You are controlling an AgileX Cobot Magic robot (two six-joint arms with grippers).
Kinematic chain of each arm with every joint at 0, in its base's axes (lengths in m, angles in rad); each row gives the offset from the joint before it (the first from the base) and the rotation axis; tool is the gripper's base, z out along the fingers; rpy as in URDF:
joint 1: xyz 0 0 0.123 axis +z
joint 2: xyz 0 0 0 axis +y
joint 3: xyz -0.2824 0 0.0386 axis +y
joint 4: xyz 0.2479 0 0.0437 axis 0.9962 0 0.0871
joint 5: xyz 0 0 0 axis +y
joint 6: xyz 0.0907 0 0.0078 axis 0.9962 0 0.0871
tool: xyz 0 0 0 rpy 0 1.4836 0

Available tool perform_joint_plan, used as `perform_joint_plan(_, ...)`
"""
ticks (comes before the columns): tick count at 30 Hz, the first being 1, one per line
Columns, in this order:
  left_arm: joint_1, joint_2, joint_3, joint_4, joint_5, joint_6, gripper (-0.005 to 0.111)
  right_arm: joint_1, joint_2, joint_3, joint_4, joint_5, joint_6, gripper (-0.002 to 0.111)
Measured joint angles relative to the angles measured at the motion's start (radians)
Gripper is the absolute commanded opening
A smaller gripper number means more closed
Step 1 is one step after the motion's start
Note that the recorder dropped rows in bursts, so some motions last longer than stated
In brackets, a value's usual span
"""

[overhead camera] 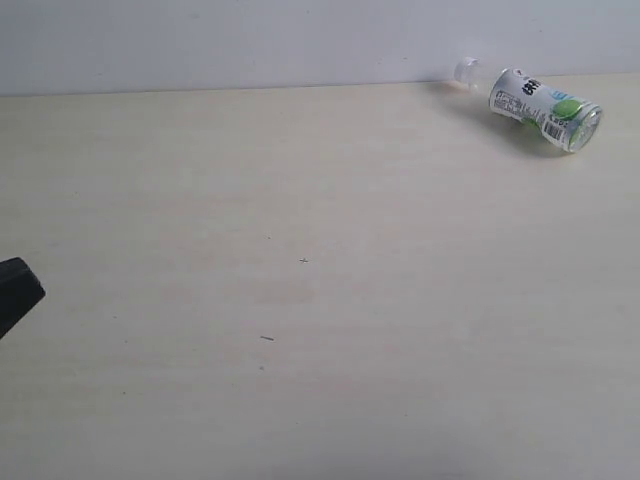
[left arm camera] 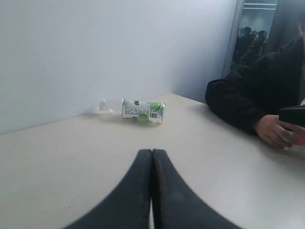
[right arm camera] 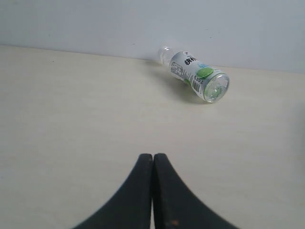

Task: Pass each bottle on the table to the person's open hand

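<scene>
lime bottle (overhead camera: 540, 108): lying on its side at 1 o'clock on your table (overhead camera: 300, 380), cap by the wall (overhead camera: 250, 40)
left claw (left arm camera: 152, 153): pinched together, empty
right claw (right arm camera: 153, 157): pinched together too, empty

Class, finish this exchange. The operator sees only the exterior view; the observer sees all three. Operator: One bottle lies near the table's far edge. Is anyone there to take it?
Observer: Yes, a dark-sleeved person is at the table, hand curled, not open.
Operator: Are the left jaws open?
Observer: No, the left gripper has its jaws pressed shut, holding nothing.
Operator: And the right?
Observer: The right gripper is shut too, with the bottle lying base-on to its camera.
</scene>
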Motion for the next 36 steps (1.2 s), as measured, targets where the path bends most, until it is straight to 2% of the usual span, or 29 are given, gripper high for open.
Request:
perform_joint_plan(14, 0.0, -0.215, 0.0, -0.004, 0.172, 0.051, 0.0, 0.0, 0.0, 0.0, 0.002, 0.0, 0.0, 0.0)
perform_joint_plan(20, 0.0, -0.385, 0.0, 0.0, 0.321, 0.061, 0.0, 0.0, 0.0, 0.0, 0.002, 0.0, 0.0, 0.0)
perform_joint_plan(26, 0.0, -0.396, 0.0, 0.008, 0.396, 0.063, 0.0, 0.0, 0.0, 0.0, 0.002, 0.0, 0.0, 0.0)
perform_joint_plan(30, 0.0, -0.396, 0.0, 0.104, 0.439, 0.084, 0.0, 0.0, 0.0, 0.0, 0.002, 0.0, 0.0, 0.0)
perform_joint_plan(36, 0.0, -0.396, 0.0, 0.119, 0.47, 0.066, 0.0, 0.0, 0.0, 0.0, 0.0, 0.0, 0.0, 0.0)
